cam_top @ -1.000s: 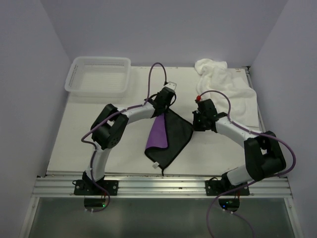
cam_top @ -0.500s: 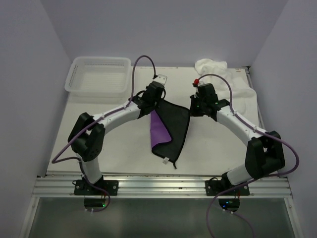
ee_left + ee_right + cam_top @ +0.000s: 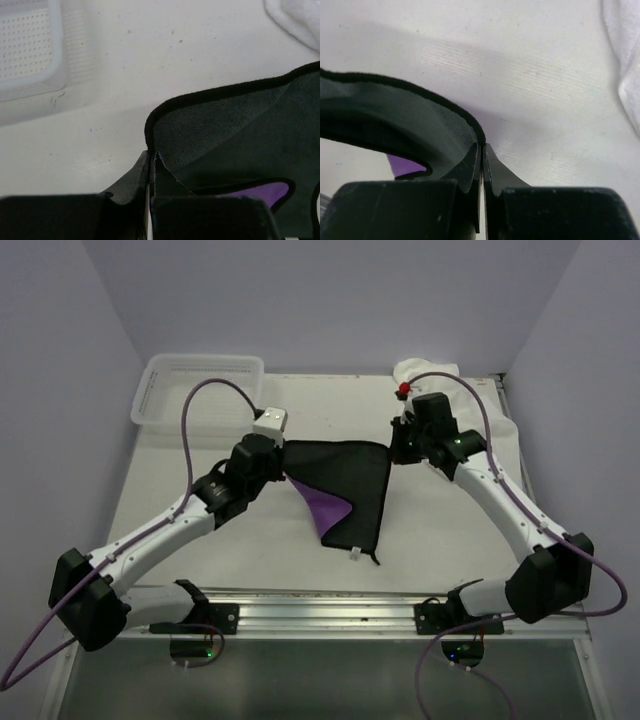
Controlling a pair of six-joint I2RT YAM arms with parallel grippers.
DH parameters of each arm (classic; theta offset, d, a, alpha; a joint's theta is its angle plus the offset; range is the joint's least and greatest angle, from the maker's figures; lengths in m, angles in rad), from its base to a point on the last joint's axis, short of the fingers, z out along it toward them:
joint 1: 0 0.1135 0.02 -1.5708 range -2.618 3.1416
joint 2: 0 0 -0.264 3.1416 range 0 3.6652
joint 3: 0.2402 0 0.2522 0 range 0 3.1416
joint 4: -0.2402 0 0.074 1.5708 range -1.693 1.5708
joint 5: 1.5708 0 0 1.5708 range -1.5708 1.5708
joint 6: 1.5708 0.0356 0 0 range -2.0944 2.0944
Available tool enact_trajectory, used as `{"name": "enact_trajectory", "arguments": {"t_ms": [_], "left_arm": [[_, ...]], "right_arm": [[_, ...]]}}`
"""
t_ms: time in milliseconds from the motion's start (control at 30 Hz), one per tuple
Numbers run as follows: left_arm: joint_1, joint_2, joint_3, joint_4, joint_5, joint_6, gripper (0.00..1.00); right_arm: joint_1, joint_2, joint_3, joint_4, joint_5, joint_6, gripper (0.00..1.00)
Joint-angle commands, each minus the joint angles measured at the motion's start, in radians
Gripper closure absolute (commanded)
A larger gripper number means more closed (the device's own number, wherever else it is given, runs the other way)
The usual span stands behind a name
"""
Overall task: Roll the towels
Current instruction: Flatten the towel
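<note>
The purple towel (image 3: 345,475), dark-backed with dark trim, hangs spread between both grippers; its purple face shows at a fold near the middle, and its lower corner points toward the front. My left gripper (image 3: 280,448) is shut on its left top corner, seen in the left wrist view (image 3: 151,155) with the towel (image 3: 225,145) to its right. My right gripper (image 3: 393,448) is shut on the right top corner, seen in the right wrist view (image 3: 482,147) with the towel (image 3: 395,120) to its left. The fluffy white towel (image 3: 425,370) lies crumpled at the back right, partly behind the right arm.
A white plastic mesh basket (image 3: 200,390) stands at the back left, and it also shows in the left wrist view (image 3: 30,50). The white towel's edge shows in both wrist views (image 3: 300,20) (image 3: 625,60). Walls close in the table on three sides.
Both grippers have moved apart and up, pulling the purple towel's top edge out straight. The left arm has swung out to the left.
</note>
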Motion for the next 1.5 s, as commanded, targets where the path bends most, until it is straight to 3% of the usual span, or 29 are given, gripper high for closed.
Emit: {"name": "enact_trajectory", "arguments": {"t_ms": [0,333,533,767,1000,1200,1467], "left_arm": [[0.007,-0.146,-0.106,0.134,0.068,-0.050,1.00],[0.005,-0.410,-0.226,0.129,0.251,-0.088,1.00],[0.004,-0.580,-0.301,0.178,0.323,-0.134,1.00],[0.005,-0.657,-0.295,0.203,0.462,-0.158,1.00],[0.005,-0.731,-0.300,0.172,0.467,-0.162,1.00],[0.005,-0.765,-0.399,0.178,0.403,-0.200,1.00],[0.005,-0.633,-0.487,0.359,0.288,-0.168,1.00]], "right_arm": [[0.002,-0.113,0.053,-0.070,-0.037,-0.031,1.00],[0.022,-0.390,-0.045,-0.152,-0.198,-0.009,1.00],[0.034,-0.509,-0.007,-0.232,-0.282,0.024,1.00],[0.034,-0.589,0.039,-0.292,-0.359,0.074,1.00],[0.036,-0.615,0.046,-0.317,-0.425,0.109,1.00],[0.032,-0.603,-0.039,-0.275,-0.361,0.121,1.00],[0.034,-0.457,-0.136,-0.076,-0.278,0.106,1.00]]}}
